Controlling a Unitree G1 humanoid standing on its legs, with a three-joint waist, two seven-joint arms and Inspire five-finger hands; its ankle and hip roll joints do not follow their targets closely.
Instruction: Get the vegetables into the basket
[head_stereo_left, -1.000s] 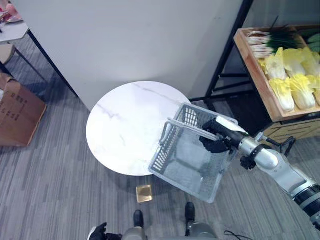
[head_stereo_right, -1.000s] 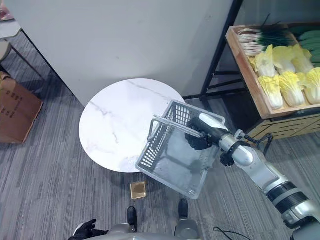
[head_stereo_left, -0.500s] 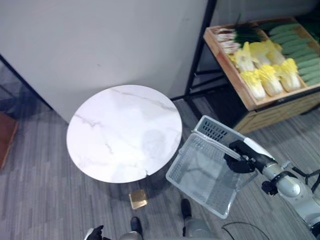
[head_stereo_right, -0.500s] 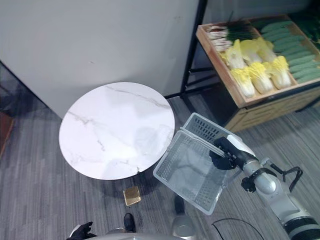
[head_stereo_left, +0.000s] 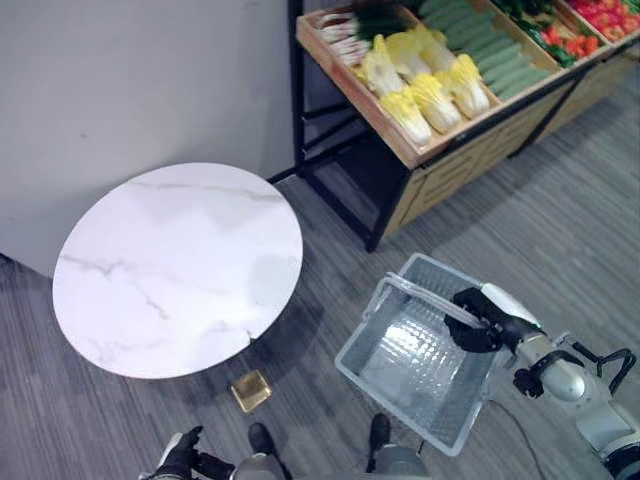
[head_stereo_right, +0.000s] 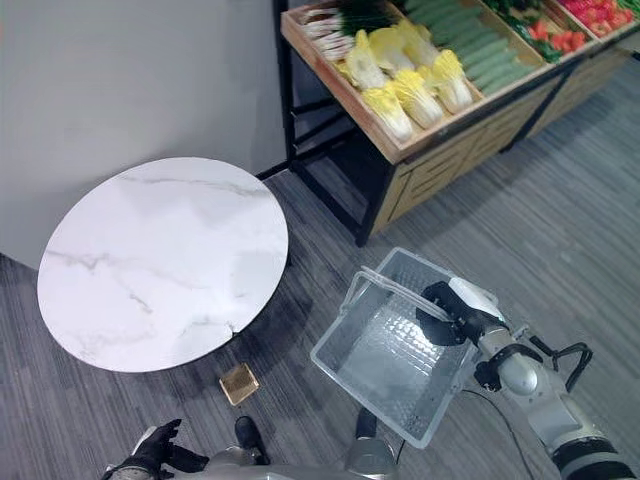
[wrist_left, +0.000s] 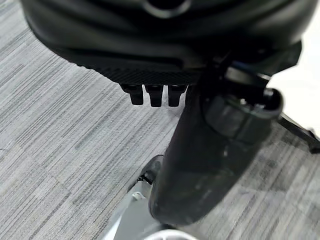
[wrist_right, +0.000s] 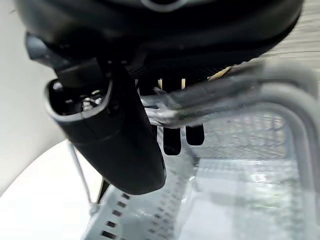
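Swinging away from the round white marble-topped table, the pale grey plastic mesh basket had travelled with the right hand toward the wooden produce stand, and the head camera had turned the same way, so the stand sat far nearer the middle of the eye views than a second before. The basket hung over the grey carpet beside the table, tilted and holding nothing, with the right hand's fingers curled round its handle bar — the right wrist view showed them hooked over that bar.

The vegetables were not yet in it. Pale yellow-white napa cabbages lay in a row on the stand, well apart from the table, with long green cucumbers beyond them and red peppers at the stand's far end. The cabbages looked bulky and fairly heavy, leafy on the outside and apt to bruise or shed leaves; a grasp round the firm middle of a head would likely suit best. The cucumbers seemed stiff and smooth — possibly slippery — and best taken across the middle.

The left hand hung low on the near side of the table, idle, its fingers loosely straight.
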